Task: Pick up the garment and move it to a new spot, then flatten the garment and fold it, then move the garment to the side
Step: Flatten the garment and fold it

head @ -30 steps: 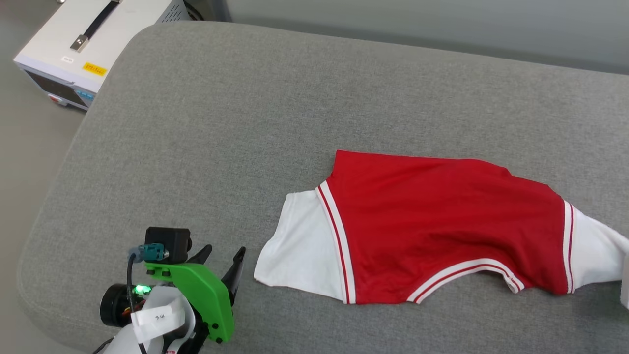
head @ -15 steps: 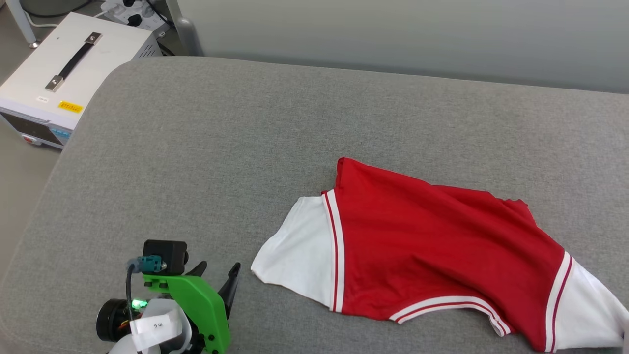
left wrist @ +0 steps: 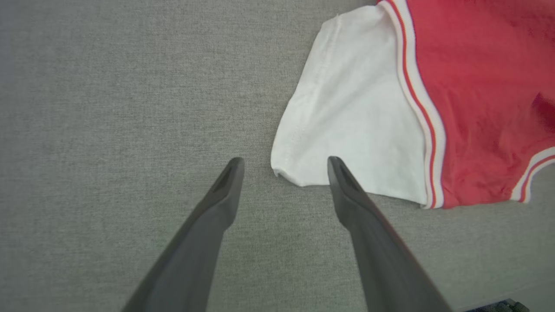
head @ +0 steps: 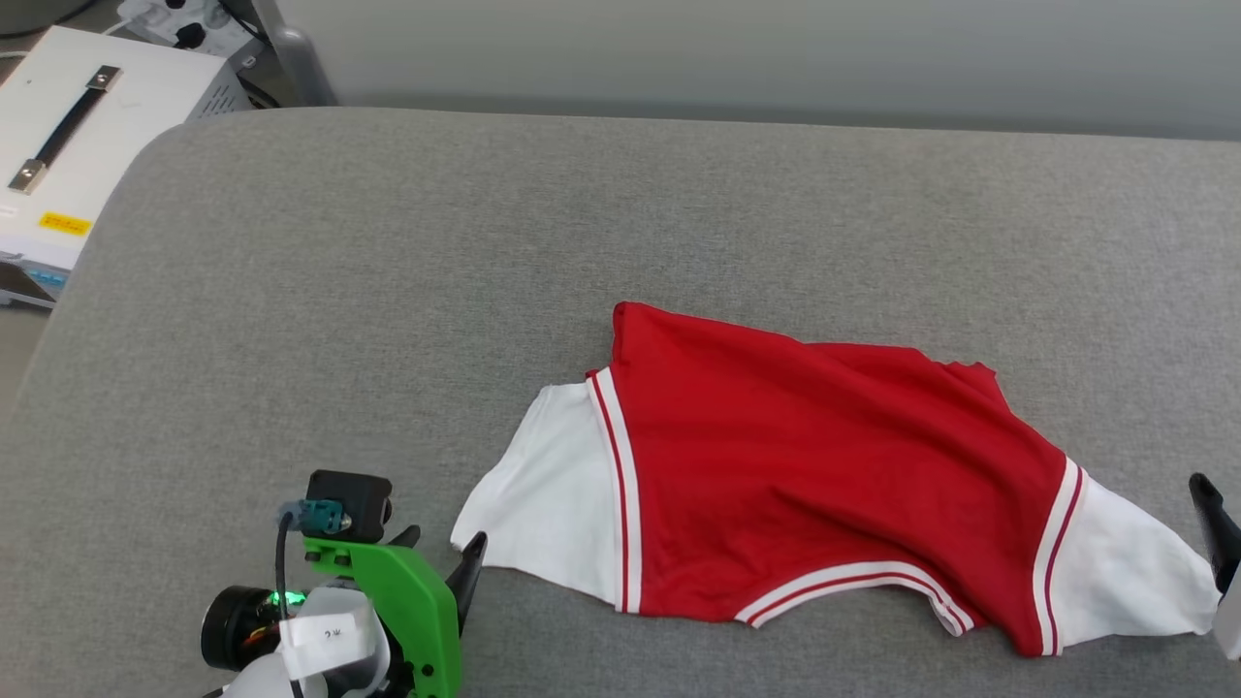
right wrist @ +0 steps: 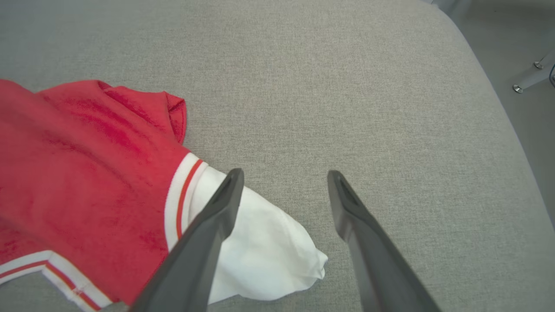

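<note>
The garment [head: 824, 485], a red T-shirt with white sleeves and striped trim, lies crumpled on the grey cushion [head: 388, 291]. My left gripper [head: 441, 545] stands open at the lower left, just short of the left white sleeve. In the left wrist view that sleeve's corner [left wrist: 295, 169] lies between the open left gripper [left wrist: 284, 162], untouched. My right gripper [right wrist: 284, 175] is open above the right white sleeve [right wrist: 269, 242], which lies loose on the cushion. One dark right finger [head: 1214, 523] shows at the head view's right edge.
A white equipment box [head: 68, 126] with a black handle stands off the cushion's far left corner. A grey wall runs behind. The cushion's rounded right edge drops to the floor, where a metal leg [right wrist: 533, 73] stands.
My right gripper has opened and let go of the right sleeve, which now rests on the cushion. The head camera has shifted. The left gripper stays open by the left sleeve.
</note>
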Controlling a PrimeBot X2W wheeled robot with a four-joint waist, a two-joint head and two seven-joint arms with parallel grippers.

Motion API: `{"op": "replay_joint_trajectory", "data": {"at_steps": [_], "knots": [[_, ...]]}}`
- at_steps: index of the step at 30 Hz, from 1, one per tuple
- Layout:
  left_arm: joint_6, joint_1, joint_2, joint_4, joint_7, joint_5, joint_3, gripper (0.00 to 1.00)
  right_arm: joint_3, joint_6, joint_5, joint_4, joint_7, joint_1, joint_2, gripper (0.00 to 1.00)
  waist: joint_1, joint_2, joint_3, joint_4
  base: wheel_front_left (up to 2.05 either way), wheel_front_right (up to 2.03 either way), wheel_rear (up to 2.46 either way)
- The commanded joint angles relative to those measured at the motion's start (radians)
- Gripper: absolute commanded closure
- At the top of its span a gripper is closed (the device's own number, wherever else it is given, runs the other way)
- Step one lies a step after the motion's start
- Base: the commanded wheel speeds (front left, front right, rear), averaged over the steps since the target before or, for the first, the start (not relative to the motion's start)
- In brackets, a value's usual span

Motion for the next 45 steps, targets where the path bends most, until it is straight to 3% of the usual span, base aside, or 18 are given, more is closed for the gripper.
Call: {"op": "replay_joint_trajectory", "data": {"at_steps": [1, 8, 13, 17, 18, 19, 20, 26, 33, 40, 45], "knots": [[-0.002, -0.021, 0.009, 0.007, 0.012, 0.006, -0.003, 0.0, 0.007, -0.001, 0.004, -0.023, -0.023, -0.004, 0.007, 0.0, 0.0, 0.0, 0.026, -0.029, 0.0, 0.0, 0.0], [0.007, -0.061, 0.029, 0.075, 0.045, 0.033, -0.017, 0.0, 0.041, -0.001, -0.002, -0.103, -0.152, -0.011, 0.023, 0.0, 0.0, 0.0, 0.066, -0.082, 0.0, 0.0, 0.0], [0.015, -0.081, 0.034, 0.148, 0.059, 0.048, -0.025, 0.0, 0.051, -0.001, -0.006, -0.098, -0.2, -0.014, 0.036, 0.0, 0.0, 0.0, 0.087, -0.11, 0.0, 0.0, 0.0], [0.016, -0.073, 0.036, 0.195, 0.128, 0.038, -0.051, 0.0, 0.055, -0.001, -0.009, -0.089, -0.219, -0.018, 0.045, 0.0, 0.0, 0.0, 0.097, -0.125, 0.0, 0.0, 0.0], [0.013, -0.07, 0.035, 0.2, 0.147, 0.03, -0.056, 0.18, 0.054, -0.001, -0.01, -0.086, -0.223, -0.018, 0.047, 0.0, 0.0, 0.0, 0.099, -0.126, 0.0, 0.0, 0.0], [0.012, -0.069, 0.034, 0.201, 0.156, 0.025, -0.058, 0.74, 0.054, -0.001, -0.01, -0.084, -0.226, -0.019, 0.047, 0.0, 0.0, 0.0, 0.1, -0.127, 0.0, 0.0, 0.0], [0.011, -0.068, 0.033, 0.2, 0.161, 0.02, -0.059, 1.0, 0.053, -0.001, -0.012, -0.08, -0.227, -0.018, 0.046, 0.0, 0.0, 0.0, 0.099, -0.127, 0.0, 0.0, 0.0], [-0.001, -0.056, 0.023, 0.142, 0.123, -0.023, -0.028, 1.0, 0.052, -0.001, -0.021, -0.05, -0.189, 0.008, 0.027, 0.0, 0.0, 0.0, 0.073, -0.108, 0.0, 0.0, 0.0], [0.018, -0.029, 0.06, -0.028, 0.081, -0.056, 0.048, 1.0, 0.048, -0.001, -0.009, -0.002, -0.05, 0.067, -0.001, 0.0, 0.0, 0.0, 0.039, -0.062, 0.0, 0.0, 0.0], [0.053, 0.028, 0.1, -0.213, 0.142, -0.066, 0.056, 1.0, 0.01, -0.001, -0.014, 0.029, 0.105, 0.095, 0.007, 0.0, 0.0, 0.0, 0.035, -0.026, 0.0, 0.0, 0.0], [0.068, 0.054, 0.103, -0.3, 0.176, -0.07, 0.038, 1.0, -0.004, -0.001, -0.036, 0.053, 0.136, 0.072, 0.003, 0.0, 0.0, 0.0, 0.047, -0.008, 0.0, 0.0, 0.0]]}}
